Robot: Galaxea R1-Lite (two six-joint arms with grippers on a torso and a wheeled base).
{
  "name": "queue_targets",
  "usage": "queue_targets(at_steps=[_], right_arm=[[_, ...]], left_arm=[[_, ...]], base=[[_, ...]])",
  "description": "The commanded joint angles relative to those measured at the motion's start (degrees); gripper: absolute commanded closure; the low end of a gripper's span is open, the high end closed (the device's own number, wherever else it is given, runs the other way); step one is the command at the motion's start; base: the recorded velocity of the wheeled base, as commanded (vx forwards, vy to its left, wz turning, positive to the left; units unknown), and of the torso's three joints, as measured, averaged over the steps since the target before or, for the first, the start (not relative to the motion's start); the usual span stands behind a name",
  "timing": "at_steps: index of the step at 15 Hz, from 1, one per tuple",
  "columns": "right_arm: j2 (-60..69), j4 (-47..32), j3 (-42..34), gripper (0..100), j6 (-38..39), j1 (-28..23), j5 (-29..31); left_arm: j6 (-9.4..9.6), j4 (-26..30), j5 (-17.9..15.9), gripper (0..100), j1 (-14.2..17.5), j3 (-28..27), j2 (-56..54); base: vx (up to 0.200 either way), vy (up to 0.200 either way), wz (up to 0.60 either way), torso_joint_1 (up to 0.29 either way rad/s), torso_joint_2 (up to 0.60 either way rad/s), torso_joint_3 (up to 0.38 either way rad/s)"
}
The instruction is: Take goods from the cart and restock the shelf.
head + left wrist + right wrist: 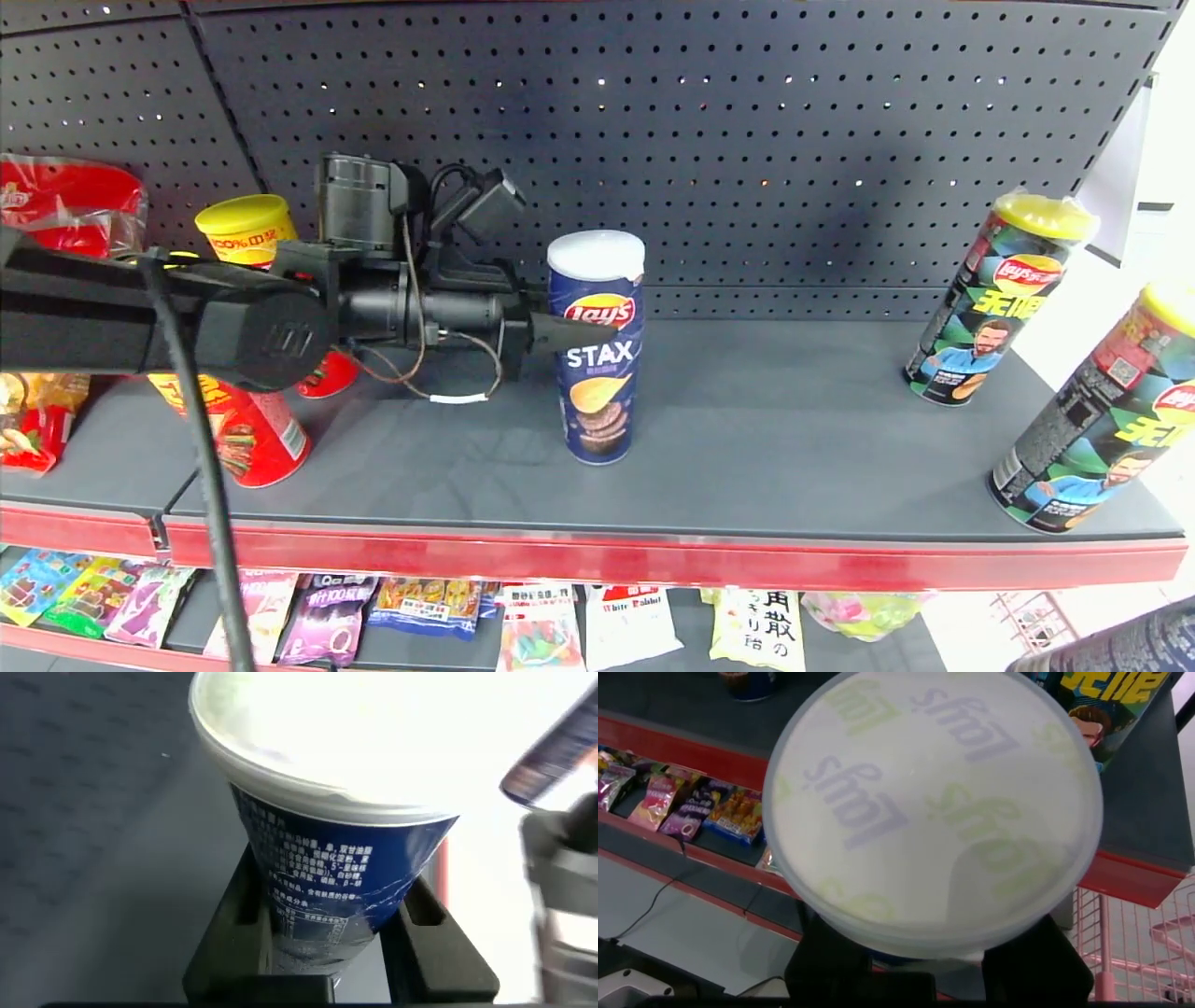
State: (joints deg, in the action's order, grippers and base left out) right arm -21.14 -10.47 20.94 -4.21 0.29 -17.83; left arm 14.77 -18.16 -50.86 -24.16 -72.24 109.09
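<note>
- left pincer (571, 332) comes in from the left, its fingers closed against both sides of the blue chip can (597, 392); that can stands upright mid-shelf (794, 439), white lid on top
- right pincer (934, 963) is clamped on a second can (934, 812), pale lid facing the wrist camera, out in front of the shelf's red edge
- two black-and-green cans (990, 308) stand at the shelf's right end; red cans (252, 439) at its left

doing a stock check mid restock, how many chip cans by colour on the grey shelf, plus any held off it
blue can: 1
red cans: 2
black and green cans: 2
held off the shelf, white-lidded can in right gripper: 1
total: 6
</note>
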Motion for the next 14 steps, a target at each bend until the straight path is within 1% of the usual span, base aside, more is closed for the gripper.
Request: queue_targets(at_steps=[1,2,3,5,6,11,14], right_arm=[[-0.22,0.01,0.24,100,-0.01,0.06,-0.01],[-0.22,0.01,0.24,100,-0.10,0.06,-0.01],[-0.22,0.01,0.24,100,-0.01,0.06,-0.01],[-0.31,0.01,0.33,100,-0.01,0.15,-0.09],[-0.31,0.01,0.33,100,-0.10,0.15,-0.09],[-0.66,0.01,0.33,100,-0.10,0.15,-0.09],[-1.01,0.01,0.41,100,-0.10,0.15,-0.09]], left_arm=[[0.69,-0.29,-1.08,100,-1.33,6.94,-7.23],[2.36,-0.29,-1.17,100,-1.41,8.52,-7.58],[4.65,-0.29,-1.96,100,-1.41,9.75,-7.67],[6.93,-0.29,-3.46,100,-1.50,11.16,-7.58],[7.20,-0.29,-3.55,100,-1.59,11.33,-7.58],[7.11,-0.29,-4.16,100,-1.50,11.68,-7.58],[7.11,-0.12,-5.39,100,-1.50,11.86,-7.58]], base=[[0.000,0.000,0.00,0.000,0.00,0.000],[0.000,0.000,0.00,0.000,0.00,0.000],[0.000,0.000,0.00,0.000,0.00,0.000],[0.000,0.000,0.00,0.000,0.00,0.000],[0.000,0.000,0.00,0.000,0.00,0.000],[0.000,0.000,0.00,0.000,0.00,0.000],[0.000,0.000,0.00,0.000,0.00,0.000]])
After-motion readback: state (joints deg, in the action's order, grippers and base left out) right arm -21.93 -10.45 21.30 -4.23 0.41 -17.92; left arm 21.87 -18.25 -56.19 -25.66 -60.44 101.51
